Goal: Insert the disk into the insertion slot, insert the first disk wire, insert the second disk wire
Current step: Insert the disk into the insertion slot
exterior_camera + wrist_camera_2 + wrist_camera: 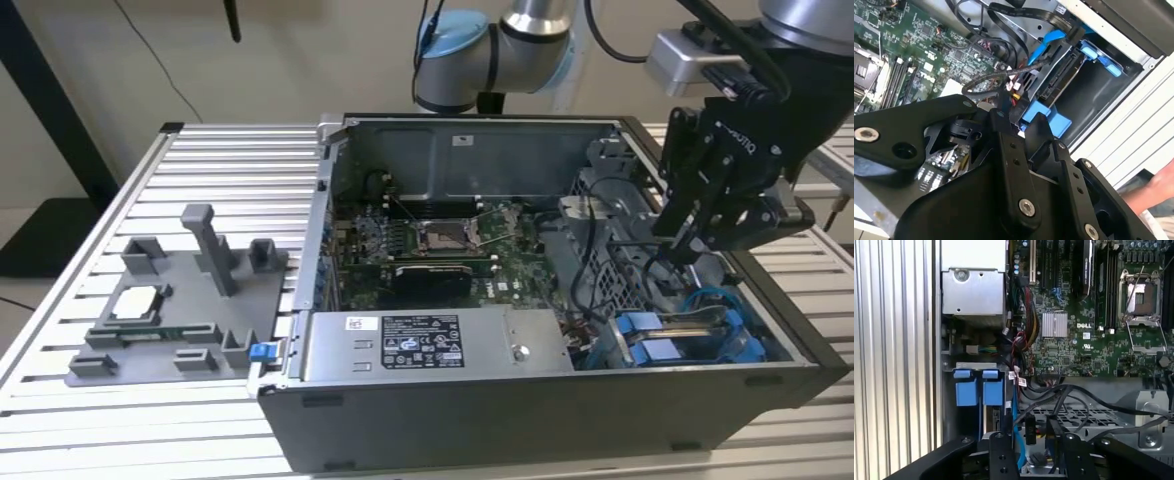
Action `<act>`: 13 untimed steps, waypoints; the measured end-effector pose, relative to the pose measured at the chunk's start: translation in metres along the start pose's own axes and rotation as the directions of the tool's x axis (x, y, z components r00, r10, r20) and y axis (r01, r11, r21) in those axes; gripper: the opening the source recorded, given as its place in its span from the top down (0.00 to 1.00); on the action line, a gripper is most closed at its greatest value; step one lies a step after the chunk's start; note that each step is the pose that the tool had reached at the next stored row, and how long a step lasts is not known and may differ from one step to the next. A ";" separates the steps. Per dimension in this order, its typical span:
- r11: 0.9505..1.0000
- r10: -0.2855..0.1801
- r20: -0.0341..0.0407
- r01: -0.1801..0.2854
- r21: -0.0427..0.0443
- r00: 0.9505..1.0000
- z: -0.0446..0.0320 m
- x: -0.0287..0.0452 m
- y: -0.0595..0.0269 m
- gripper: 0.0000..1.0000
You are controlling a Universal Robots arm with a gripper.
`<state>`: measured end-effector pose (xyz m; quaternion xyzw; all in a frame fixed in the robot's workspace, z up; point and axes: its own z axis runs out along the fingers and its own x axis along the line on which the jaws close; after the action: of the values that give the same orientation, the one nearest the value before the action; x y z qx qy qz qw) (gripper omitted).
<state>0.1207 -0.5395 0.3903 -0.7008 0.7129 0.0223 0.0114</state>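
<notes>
The disk, in its bright blue carrier, sits in the drive bay at the case's front corner, on the exterior view's right. Its blue tabs show side by side in the first wrist view, and its connector edge faces the cables. My gripper hangs just above the bay among black cables. In the first wrist view a black wire connector stands upright between the fingers, and the gripper looks shut on it. The gripper is beside a black cable loop.
A grey labelled power-supply box lies along the case's front. The motherboard lies behind it. A blue cable runs beside the bay. A grey fixture stands on the slatted table. A hand shows at the table's edge.
</notes>
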 end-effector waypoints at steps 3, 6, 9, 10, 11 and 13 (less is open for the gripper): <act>1.000 0.000 0.007 0.000 0.002 1.000 0.0015 0.0000 0.0000 1.00; 1.000 0.000 0.013 0.000 0.006 1.000 0.0029 0.0001 0.0000 1.00; 1.000 -0.001 0.019 0.001 0.009 1.000 0.0042 0.0001 0.0000 1.00; 1.000 -0.001 0.019 0.001 0.010 1.000 0.0043 0.0001 -0.0001 1.00; 1.000 -0.001 0.019 0.001 0.010 1.000 0.0044 0.0001 -0.0001 1.00; 1.000 -0.001 0.020 0.001 0.010 1.000 0.0046 0.0002 -0.0008 1.00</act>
<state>0.1215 -0.5395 0.3857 -0.7008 0.7126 0.0256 0.0220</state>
